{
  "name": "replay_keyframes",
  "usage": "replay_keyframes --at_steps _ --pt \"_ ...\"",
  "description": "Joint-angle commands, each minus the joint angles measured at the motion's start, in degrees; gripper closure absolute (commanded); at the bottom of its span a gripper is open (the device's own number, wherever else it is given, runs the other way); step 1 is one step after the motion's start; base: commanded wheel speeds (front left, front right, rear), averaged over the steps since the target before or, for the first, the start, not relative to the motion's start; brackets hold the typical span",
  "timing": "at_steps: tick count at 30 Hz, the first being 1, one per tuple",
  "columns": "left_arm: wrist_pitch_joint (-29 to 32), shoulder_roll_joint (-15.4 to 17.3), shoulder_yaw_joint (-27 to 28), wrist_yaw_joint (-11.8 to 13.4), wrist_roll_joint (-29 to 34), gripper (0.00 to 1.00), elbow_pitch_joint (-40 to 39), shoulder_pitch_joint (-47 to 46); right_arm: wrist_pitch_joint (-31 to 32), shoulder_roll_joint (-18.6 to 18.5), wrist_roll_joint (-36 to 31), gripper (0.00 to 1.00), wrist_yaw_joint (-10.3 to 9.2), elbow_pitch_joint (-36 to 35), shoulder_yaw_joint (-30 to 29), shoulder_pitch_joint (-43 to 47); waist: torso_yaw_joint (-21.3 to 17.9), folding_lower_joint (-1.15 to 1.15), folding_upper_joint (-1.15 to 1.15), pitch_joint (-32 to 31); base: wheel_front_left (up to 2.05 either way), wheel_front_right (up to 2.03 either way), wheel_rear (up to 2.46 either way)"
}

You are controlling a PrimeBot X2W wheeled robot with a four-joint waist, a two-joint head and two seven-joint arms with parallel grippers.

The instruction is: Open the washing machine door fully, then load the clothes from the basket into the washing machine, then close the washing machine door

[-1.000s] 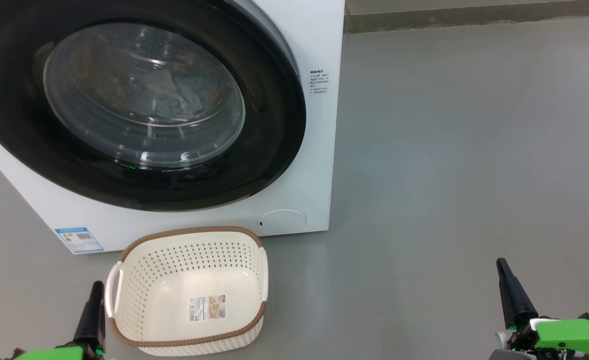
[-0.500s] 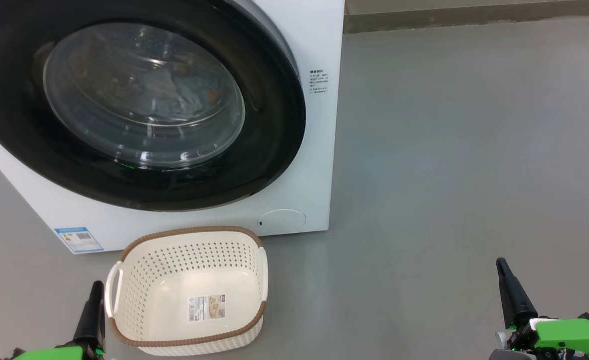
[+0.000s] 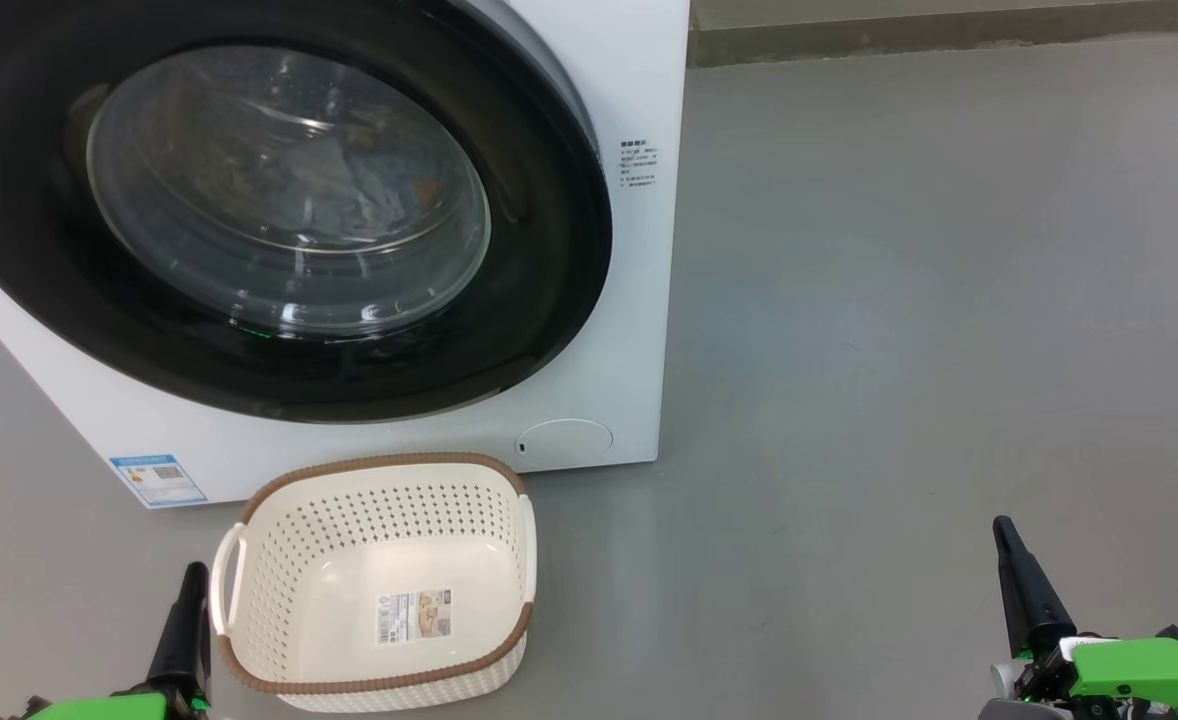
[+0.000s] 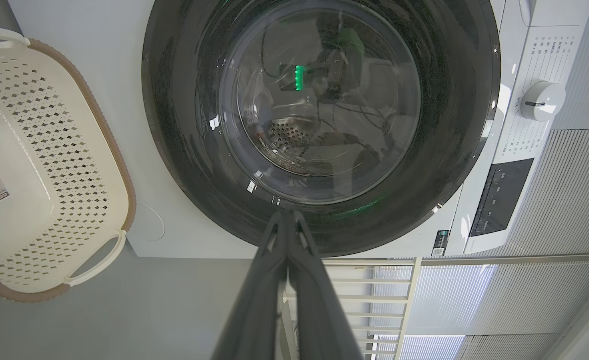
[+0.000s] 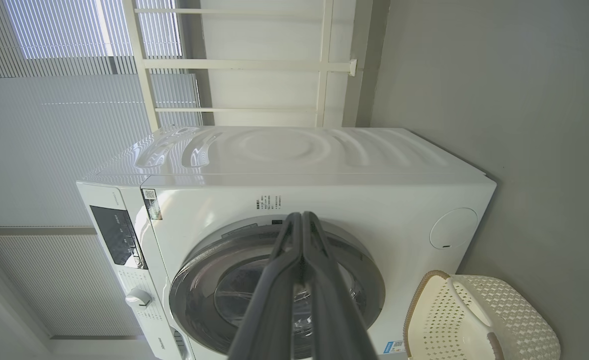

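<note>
The clothes blur behind the washing machine door.

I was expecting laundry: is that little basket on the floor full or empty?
Empty. The basket has nothing in it: its bare bottom and the label there show plainly.

Black-rimmed door shut on the white washing machine, light blue clothes behind its glass; the cream basket stands upright on the floor just before it.
</note>
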Motion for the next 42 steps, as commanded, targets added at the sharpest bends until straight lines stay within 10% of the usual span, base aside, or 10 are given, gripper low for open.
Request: replay_keyframes --at_steps 1,42 --pt "0.19 0.89 1.89 -0.66 -0.22 1.00 -1.14 -2.20 0.43 -0.65 0.23 1.00 0.09 -1.42 1.34 -2.28 0.00 0.00 0.00 0.00 0.00 0.00 0.00" --pt "0.18 0.89 1.88 -0.66 -0.22 1.00 -1.15 -2.20 0.43 -0.65 0.23 1.00 0.09 -1.42 1.34 -2.28 0.00 0.00 0.00 0.00 0.00 0.00 0.00"
